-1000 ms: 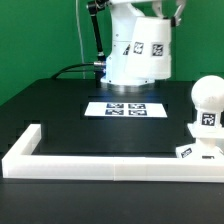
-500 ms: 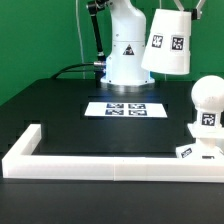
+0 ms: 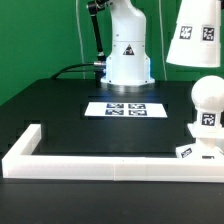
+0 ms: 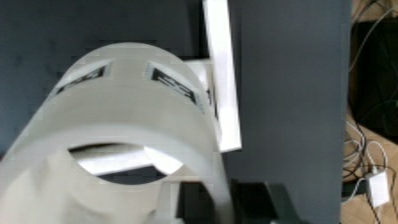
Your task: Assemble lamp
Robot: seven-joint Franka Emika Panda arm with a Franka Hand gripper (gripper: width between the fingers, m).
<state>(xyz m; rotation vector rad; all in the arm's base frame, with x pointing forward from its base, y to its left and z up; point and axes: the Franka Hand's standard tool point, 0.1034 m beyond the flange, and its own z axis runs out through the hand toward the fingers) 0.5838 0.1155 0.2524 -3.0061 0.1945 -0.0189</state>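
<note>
The lamp's shade point(image 3: 196, 35) hangs high over the bulb point(image 3: 207, 103), which stands on the base point(image 3: 198, 151) at the exterior view's right. The hand point(image 4: 199, 200) seems clamped on the shade's rim. To my eye it wants centring, then a straight, level descent. The marker board point(image 3: 126, 108) and white bars point(image 3: 100, 160) lie well clear on the desk point(image 3: 60, 110).

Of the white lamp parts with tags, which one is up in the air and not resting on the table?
The cone shade, at the exterior view's upper right. It hangs above the bulb, which stands on the base on the table.
</note>
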